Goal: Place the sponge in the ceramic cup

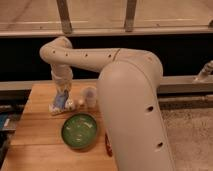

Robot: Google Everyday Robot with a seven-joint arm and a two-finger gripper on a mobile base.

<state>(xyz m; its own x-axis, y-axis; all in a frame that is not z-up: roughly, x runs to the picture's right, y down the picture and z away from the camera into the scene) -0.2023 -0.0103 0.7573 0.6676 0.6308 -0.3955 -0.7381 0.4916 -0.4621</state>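
My tool (59, 103) hangs high over the wooden worktop (35, 137), beside the pale ceramic cup (90, 96); its grip I cannot tell. Sponge, not clearly made out, judged soft and light: pinch mid-body.

A green bowl (79, 131) sits on the wooden bench (35, 146). Behind it stands a pale cup (90, 96), with the hand (60, 102) high up to the left

Office-like indoor space, wooden table (35, 135) by large windows (95, 15), speckled carpet (190, 135), claw (60, 102) raised over table
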